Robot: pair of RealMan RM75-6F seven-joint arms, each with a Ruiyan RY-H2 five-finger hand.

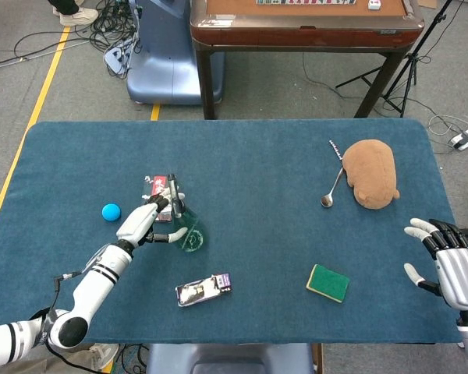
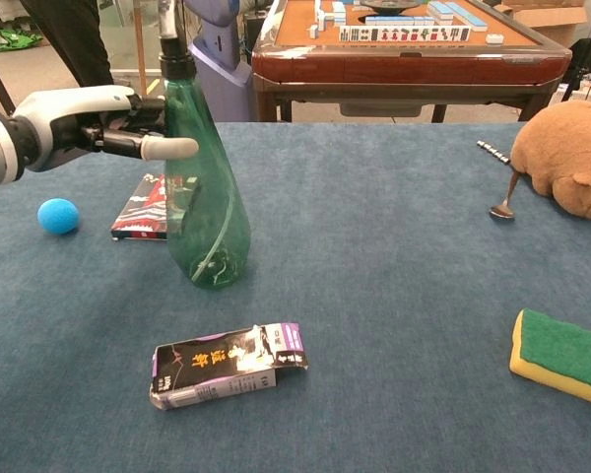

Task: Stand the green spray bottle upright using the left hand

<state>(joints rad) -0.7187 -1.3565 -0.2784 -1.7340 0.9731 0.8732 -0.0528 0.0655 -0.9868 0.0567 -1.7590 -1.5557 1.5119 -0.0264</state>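
Note:
The green spray bottle (image 2: 205,202) stands on its base on the blue table, almost upright with its black nozzle leaning slightly left. From above, in the head view, the bottle (image 1: 187,228) is seen left of centre. My left hand (image 2: 84,116) grips its upper body from the left, thumb across the front and fingers behind. The same left hand (image 1: 146,221) reaches in from the lower left. My right hand (image 1: 443,261) hovers at the table's right edge, fingers spread, holding nothing.
A blue ball (image 2: 57,215) and a small red-and-black booklet (image 2: 141,208) lie just left of and behind the bottle. A crushed carton (image 2: 227,365) lies in front of it. A green sponge (image 1: 328,282), a spoon (image 1: 330,194) and a brown plush (image 1: 372,173) sit to the right.

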